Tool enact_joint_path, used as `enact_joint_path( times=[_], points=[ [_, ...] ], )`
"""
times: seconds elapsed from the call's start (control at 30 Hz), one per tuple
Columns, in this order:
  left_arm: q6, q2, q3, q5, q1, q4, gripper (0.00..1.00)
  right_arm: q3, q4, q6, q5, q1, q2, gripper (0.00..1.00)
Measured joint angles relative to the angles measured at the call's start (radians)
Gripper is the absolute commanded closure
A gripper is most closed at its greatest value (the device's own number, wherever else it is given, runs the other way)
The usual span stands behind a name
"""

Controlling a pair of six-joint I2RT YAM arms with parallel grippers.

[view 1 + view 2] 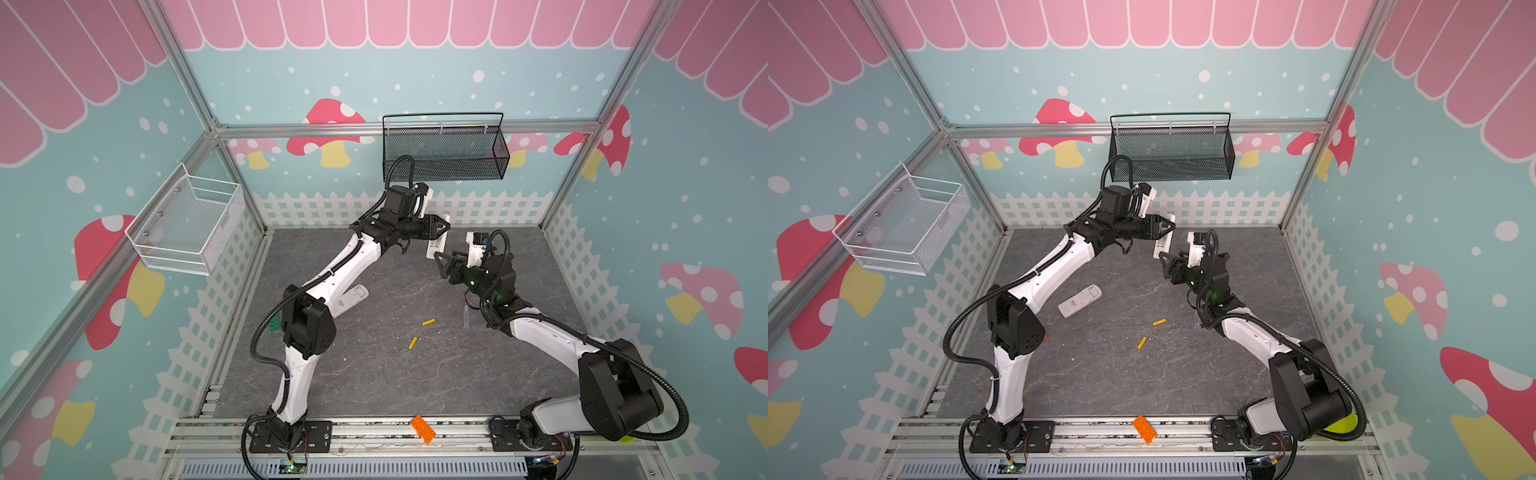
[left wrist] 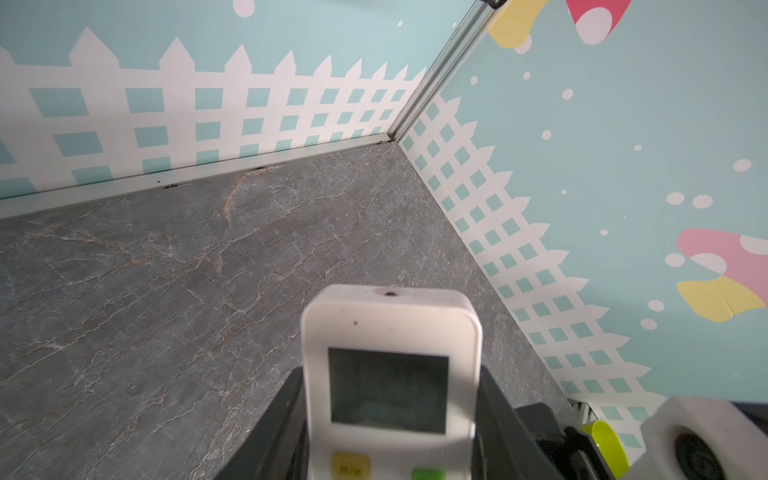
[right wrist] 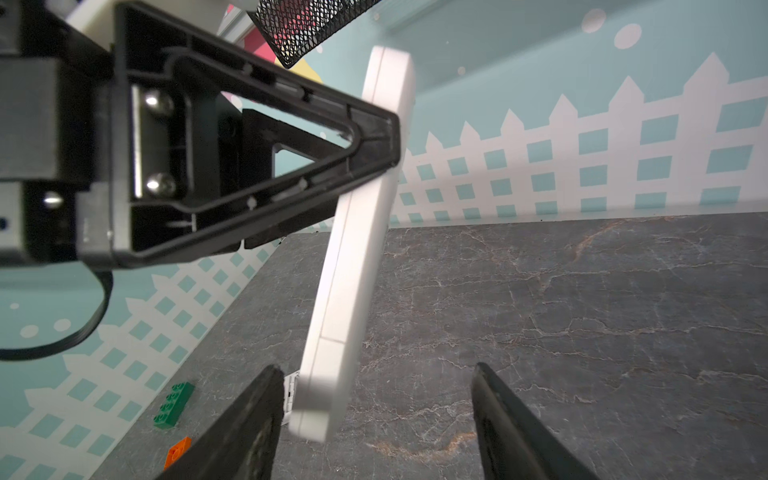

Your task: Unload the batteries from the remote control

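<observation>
In both top views: grips a white remote (image 1: 436, 246) aloft near the back wall in the clenched left gripper (image 1: 442, 227). Sets the right gripper (image 1: 439, 259), jaws apart and grasping nothing, at its lower end. Shows one yellow battery (image 1: 428, 322) and a second yellow battery (image 1: 412, 343) lying on the table (image 1: 374, 374), well apart from both grippers. Shows a second remote (image 1: 1079, 301) whole in a top view.

From the left wrist: reveals the held remote's screen and coloured buttons between dark fingers (image 2: 286, 415).

From the right wrist: gives the held remote's thin edge, tilted, with its lower end between the spread fingers (image 3: 249, 432). Adds a green brick (image 3: 173, 405).
</observation>
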Motion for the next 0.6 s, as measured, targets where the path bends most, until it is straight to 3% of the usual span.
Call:
enact_joint_path(
  times=[0.1, 0.27, 0.4, 0.47, 0.6],
  points=[
    [0.008, 0.000, 0.001, -0.011, -0.013, 0.000, 0.81, 0.026, -0.008, 0.015, 0.008, 0.009, 0.032, 0.50],
    [0.023, 0.000, 0.005, -0.048, -0.028, -0.009, 0.81, 0.055, -0.027, 0.050, 0.014, 0.019, 0.062, 0.65],
    [0.031, 0.000, 0.010, -0.061, -0.031, -0.018, 0.77, 0.059, -0.029, 0.055, 0.020, 0.031, 0.066, 0.87],
    [0.035, 0.000, 0.019, -0.077, -0.034, -0.023, 0.61, 0.059, -0.035, 0.059, 0.040, 0.028, 0.066, 0.98],
    [0.039, 0.000, 0.022, -0.083, -0.037, -0.025, 0.26, 0.059, -0.036, 0.047, 0.047, 0.029, 0.063, 1.00]
  ],
)
